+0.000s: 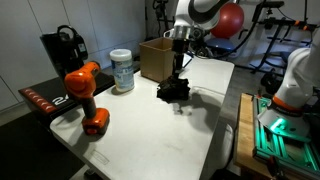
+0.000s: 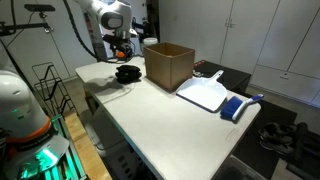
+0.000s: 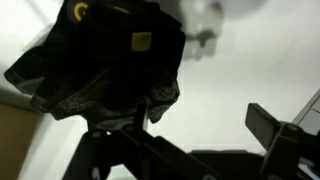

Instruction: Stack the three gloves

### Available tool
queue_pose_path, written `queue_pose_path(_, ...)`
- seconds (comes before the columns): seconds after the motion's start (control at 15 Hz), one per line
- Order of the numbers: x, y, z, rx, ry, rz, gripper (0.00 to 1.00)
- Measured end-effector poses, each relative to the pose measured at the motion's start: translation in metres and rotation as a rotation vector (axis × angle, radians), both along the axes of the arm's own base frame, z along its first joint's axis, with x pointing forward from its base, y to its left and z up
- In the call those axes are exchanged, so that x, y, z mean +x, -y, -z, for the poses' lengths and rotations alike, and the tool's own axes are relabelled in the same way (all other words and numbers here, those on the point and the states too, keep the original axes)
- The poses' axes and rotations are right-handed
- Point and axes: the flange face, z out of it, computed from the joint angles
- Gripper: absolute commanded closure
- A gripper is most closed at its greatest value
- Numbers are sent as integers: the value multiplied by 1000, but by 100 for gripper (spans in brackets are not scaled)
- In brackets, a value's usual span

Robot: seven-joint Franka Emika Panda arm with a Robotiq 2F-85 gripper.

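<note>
Hanging near black gloves [image 1: 172, 92] on a white table [image 1: 170, 140], gripper [image 1: 178, 73], grip open, cardboard box [image 1: 155, 60] beside, orange drill [image 1: 84, 88] apart, lab room.

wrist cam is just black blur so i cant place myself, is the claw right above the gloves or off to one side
Observer: The claw hangs off to one side of the heap of black fabric gloves.
Operator: anything close i could bump
Observer: An open brown cardboard box stands close beside the heap on the white table.
Operator: are the gloves stacked or spread out
Observer: They lie in one dark clump; I cannot count separate gloves.
</note>
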Motion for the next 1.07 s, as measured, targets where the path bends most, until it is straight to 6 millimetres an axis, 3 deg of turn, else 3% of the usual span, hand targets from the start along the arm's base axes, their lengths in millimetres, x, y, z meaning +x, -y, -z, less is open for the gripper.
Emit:
queue_pose_path(0.2,-10,7,-33,-31,24,18,0)
queue_pose_path(0.6,-45,40,-94,-113,45,103,0)
queue_pose_path(0.87,-51,66,-106,-150,56,202,0)
queue_pose_path(1.07,-51,63,-107,-149,58,196,0)
